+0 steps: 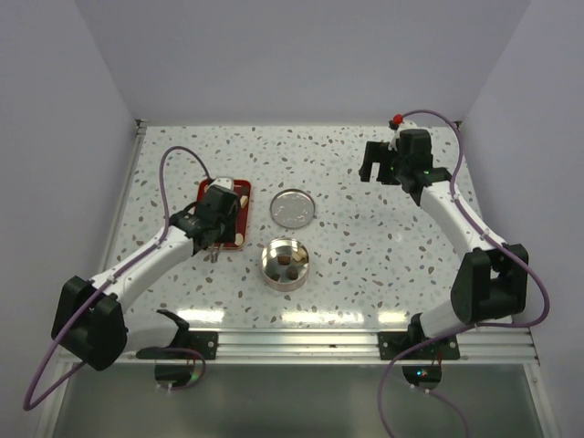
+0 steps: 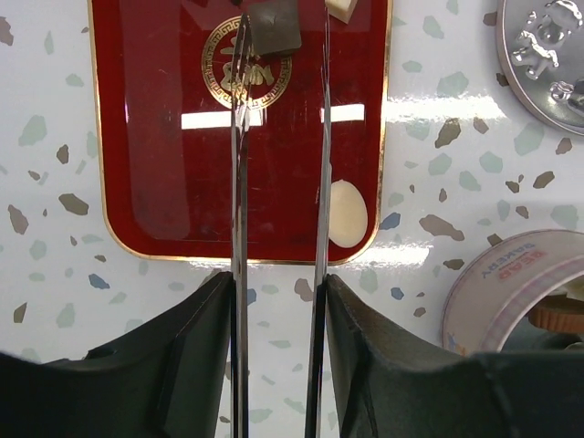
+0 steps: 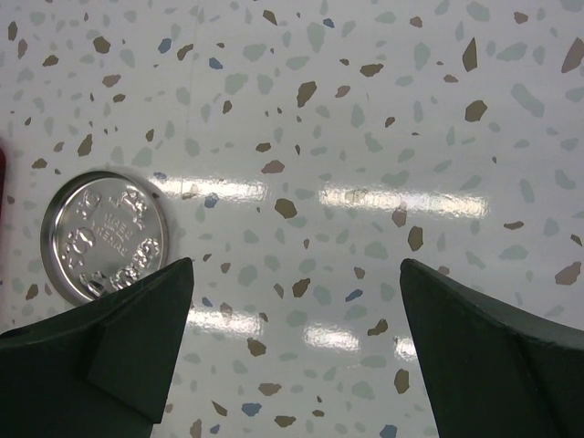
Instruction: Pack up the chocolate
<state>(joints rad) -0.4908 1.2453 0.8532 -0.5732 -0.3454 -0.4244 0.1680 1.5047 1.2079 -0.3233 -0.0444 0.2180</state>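
Observation:
A dark chocolate chunk [image 2: 274, 26] and a cream chunk [image 2: 340, 7] lie at the far end of the red tray [image 2: 146, 137]. A cream oval chunk [image 2: 347, 214] lies at the tray's near right corner. My left gripper [image 2: 285, 23] is open above the tray [image 1: 243, 196]. Its thin metal blades stand apart, with the dark chunk between their tips, nearer the left blade. The open round tin [image 1: 285, 265] holds a few chunks [image 1: 286, 260]. One of those chunks shows in the left wrist view [image 2: 557, 315]. My right gripper [image 3: 297, 265] is open and empty over bare table.
The tin's silver embossed lid [image 1: 293, 208] lies flat between the tray and the right arm, and also shows in both wrist views [image 2: 547, 55] [image 3: 105, 237]. The tin's wall [image 2: 502, 287] stands just right of the tray. White walls enclose the table on three sides.

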